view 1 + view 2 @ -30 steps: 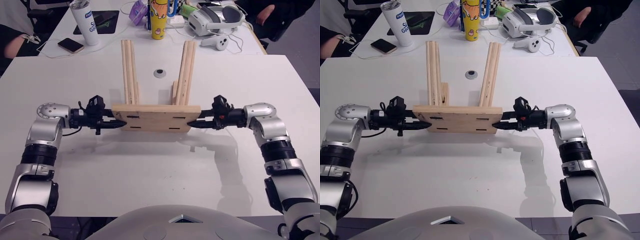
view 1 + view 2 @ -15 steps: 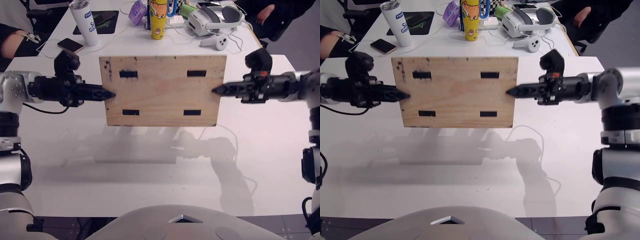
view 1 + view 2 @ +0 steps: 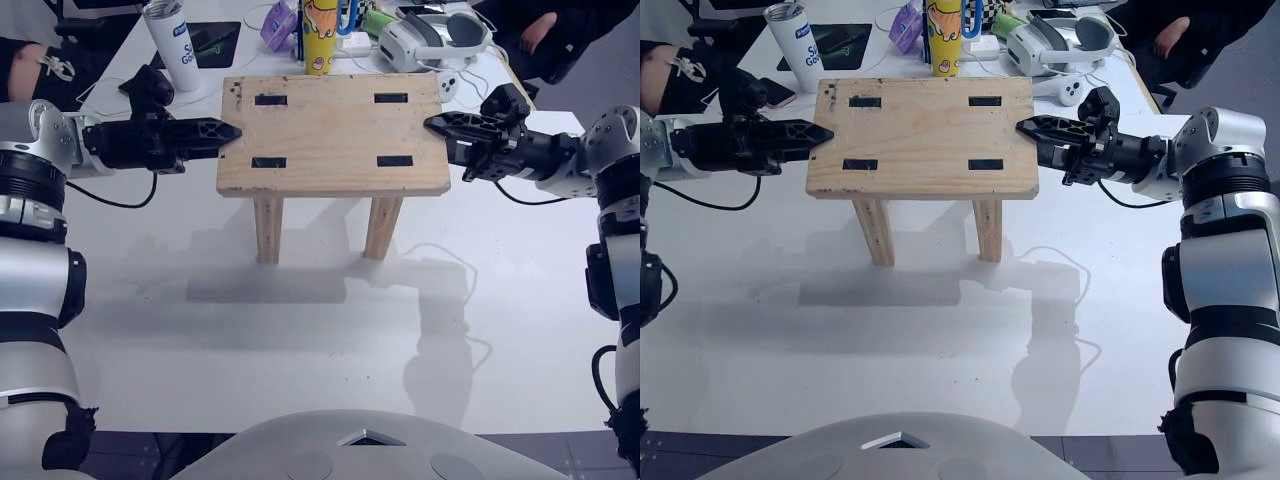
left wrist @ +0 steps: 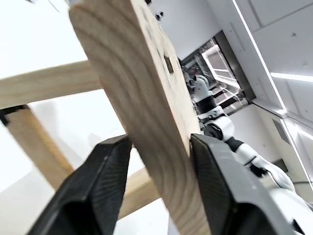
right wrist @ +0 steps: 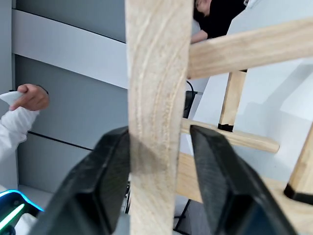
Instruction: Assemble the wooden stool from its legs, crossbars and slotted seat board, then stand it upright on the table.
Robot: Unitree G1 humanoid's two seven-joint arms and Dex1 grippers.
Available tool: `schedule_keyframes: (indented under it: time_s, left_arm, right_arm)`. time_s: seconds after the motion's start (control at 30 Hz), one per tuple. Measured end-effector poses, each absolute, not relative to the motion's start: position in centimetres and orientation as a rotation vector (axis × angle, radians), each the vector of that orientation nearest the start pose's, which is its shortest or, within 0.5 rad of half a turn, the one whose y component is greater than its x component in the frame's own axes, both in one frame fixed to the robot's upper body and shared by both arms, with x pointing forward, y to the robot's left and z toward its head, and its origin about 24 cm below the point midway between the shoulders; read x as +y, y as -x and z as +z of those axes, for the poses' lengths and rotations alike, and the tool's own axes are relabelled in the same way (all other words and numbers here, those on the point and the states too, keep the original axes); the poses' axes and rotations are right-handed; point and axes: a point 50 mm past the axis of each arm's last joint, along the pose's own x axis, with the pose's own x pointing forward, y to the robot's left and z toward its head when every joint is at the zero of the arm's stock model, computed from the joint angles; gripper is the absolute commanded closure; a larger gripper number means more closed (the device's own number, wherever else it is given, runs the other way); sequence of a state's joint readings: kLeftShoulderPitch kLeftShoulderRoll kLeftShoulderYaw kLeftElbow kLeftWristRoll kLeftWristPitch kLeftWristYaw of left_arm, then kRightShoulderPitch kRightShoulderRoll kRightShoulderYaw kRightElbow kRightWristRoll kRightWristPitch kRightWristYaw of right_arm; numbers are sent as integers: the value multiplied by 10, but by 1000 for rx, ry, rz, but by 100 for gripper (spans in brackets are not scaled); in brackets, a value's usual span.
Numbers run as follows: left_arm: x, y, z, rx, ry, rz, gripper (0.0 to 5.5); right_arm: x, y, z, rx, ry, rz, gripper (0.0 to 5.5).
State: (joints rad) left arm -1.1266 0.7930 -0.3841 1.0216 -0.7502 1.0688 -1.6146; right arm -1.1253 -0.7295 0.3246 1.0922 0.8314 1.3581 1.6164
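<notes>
Wooden stool (image 3: pixel 332 140) – assembled, held in the air above the white table (image 3: pixel 300 330). Slotted seat board (image 3: pixel 922 135) on top, tilted toward the robot, four slots showing. Two near legs (image 3: pixel 267 228) hanging above the tabletop; crossbars (image 5: pixel 230 46) under the seat.

Left gripper (image 3: pixel 228 131) – at the seat's left edge, fingers (image 4: pixel 105 188) clamped above and below the board.

Right gripper (image 3: pixel 435 122) – at the seat's right edge, fingers (image 5: pixel 110 181) likewise closed on the board.

Beyond, on the adjoining table: tumbler (image 3: pixel 172 42), yellow cup (image 3: pixel 318 40), white headset (image 3: pixel 430 40).
</notes>
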Motion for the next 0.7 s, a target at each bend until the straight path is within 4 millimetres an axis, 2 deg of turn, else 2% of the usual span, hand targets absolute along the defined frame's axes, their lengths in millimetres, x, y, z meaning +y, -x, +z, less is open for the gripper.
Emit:
schedule_keyframes:
  time_s: [0.1,0.2,0.33,0.43,0.53,0.6,0.7]
  left_arm:
    - [254,-336,181,636,757,-1153,241]
    - [264,-336,177,601,769,-1099,194]
    - [277,-333,176,582,711,-1058,132]
    - [313,-313,150,633,565,-944,132]
    - [347,-281,117,742,438,-849,158]
    - [356,-265,101,805,333,-859,190]
    - [348,-248,82,873,231,-959,229]
  right_arm:
    - [-238,-328,167,714,-1167,1161,237]
    - [-246,-328,166,645,-1162,1142,188]
    - [-263,-321,149,651,-1114,1060,133]
    - [-297,-303,132,705,-921,952,133]
    - [-320,-274,97,864,-625,929,160]
    - [-318,-255,74,933,-498,995,193]
    - [-308,-230,48,970,-412,1061,235]
